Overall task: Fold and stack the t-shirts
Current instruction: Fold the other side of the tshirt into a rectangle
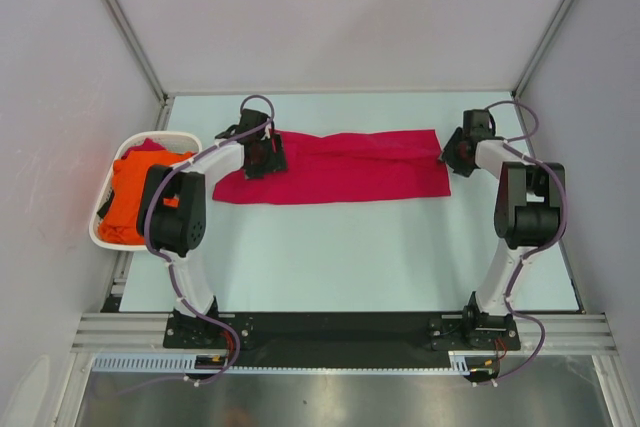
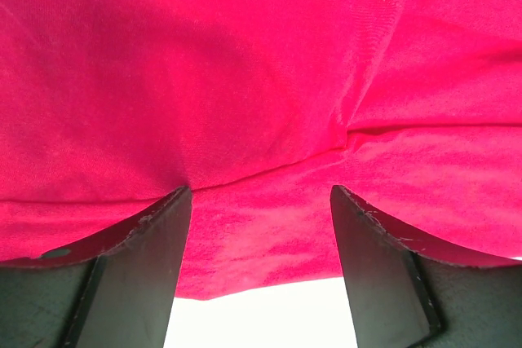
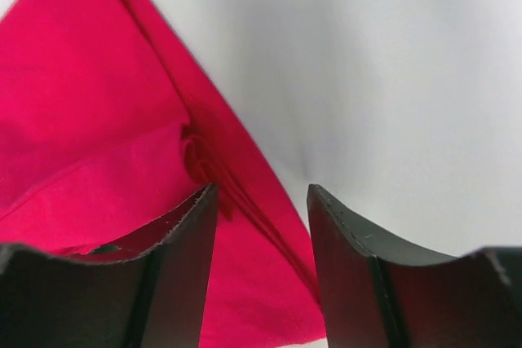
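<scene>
The crimson t-shirt [image 1: 350,167] lies on the table as a long flat strip running left to right. My left gripper [image 1: 265,159] hovers over its left end, jaws wide open. In the left wrist view the red cloth [image 2: 245,79] fills the frame, and the gripper [image 2: 259,201] has nothing pinched in it. My right gripper [image 1: 452,157] is at the strip's right end. In the right wrist view it [image 3: 263,197] stands open, with the shirt's [image 3: 98,120] layered edge lying loose between the fingers. The orange t-shirt [image 1: 125,197] sits bunched in the basket.
The white oval basket [image 1: 100,237] stands at the table's left edge, beside the left arm's elbow. Some red cloth [image 1: 150,145] shows at its far end. Walls close off the pale table [image 1: 350,257] at the back and on both sides.
</scene>
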Controlling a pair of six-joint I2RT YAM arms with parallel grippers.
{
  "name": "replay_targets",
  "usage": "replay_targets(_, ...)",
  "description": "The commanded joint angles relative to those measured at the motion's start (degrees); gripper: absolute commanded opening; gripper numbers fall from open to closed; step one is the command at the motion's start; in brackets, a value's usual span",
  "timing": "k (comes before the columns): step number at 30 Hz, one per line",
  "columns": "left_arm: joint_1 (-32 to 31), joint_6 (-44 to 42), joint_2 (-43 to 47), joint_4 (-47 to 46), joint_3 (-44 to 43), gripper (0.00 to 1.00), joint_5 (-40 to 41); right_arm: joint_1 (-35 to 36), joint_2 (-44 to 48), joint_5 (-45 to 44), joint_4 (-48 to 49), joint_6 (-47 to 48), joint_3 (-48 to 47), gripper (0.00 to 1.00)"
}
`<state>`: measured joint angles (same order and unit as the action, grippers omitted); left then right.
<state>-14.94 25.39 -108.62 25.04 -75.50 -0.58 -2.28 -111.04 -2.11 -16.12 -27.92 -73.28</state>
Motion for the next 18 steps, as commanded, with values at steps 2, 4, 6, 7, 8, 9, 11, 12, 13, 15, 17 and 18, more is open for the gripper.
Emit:
replay_targets(2,0.09,-0.78,2.0,0.28,-2.28,0.75,0.49,2.11,10.84,-3.08,5.03,1.99,2.87,0.54)
replay_targets(4,0.09,-0.6,2.62,-0.16,-1.76,0.75,2.06,2.11,12.16,-2.2,8.55,3.39,3.93,0.54)
replay_targets(6,0.09,-0.25,4.11,-1.3,-0.88,0.75,2.25,3.78,12.26,-1.41,10.48,4.28,3.67,0.54)
replay_targets(7,0.09,-0.08,4.99,-1.83,-0.35,0.75,2.25,3.78,11.65,-0.1,11.02,5.06,3.23,0.54)
replay_targets(8,0.09,0.1,5.69,-3.14,1.13,0.74,2.25,3.78,10.25,0.17,11.02,5.16,2.36,0.54)
replay_targets(9,0.09,0.01,7.96,-3.67,1.93,0.74,2.25,3.87,9.36,0.0,9.98,5.25,1.48,0.53)
replay_targets(11,0.09,-0.07,10.61,-5.08,4.56,0.75,2.16,3.43,7.96,1.58,10.67,6.38,-0.46,0.53)
replay_targets(12,0.17,-0.16,13.75,-5.69,5.71,0.75,2.07,3.08,6.03,3.67,11.02,6.65,-1.33,0.54)
replay_targets(13,0.09,-0.34,15.44,-6.31,6.94,0.75,2.51,2.81,4.97,7.35,11.37,7.09,-3.43,0.54)
replay_targets(15,0.09,0.1,20.87,-7.72,11.33,0.75,3.65,2.72,0.51,10.18,10.33,8.06,-6.68,0.54)
replay_targets(17,0.17,1.24,24.31,-8.07,15.72,0.76,5.58,0.53,-3.11,11.25,6.82,8.41,-12.29,0.54)
replay_targets(18,0.17,1.85,27.29,-7.99,17.22,0.76,6.37,-0.52,-6.08,11.68,6.11,8.41,-13.81,0.54)
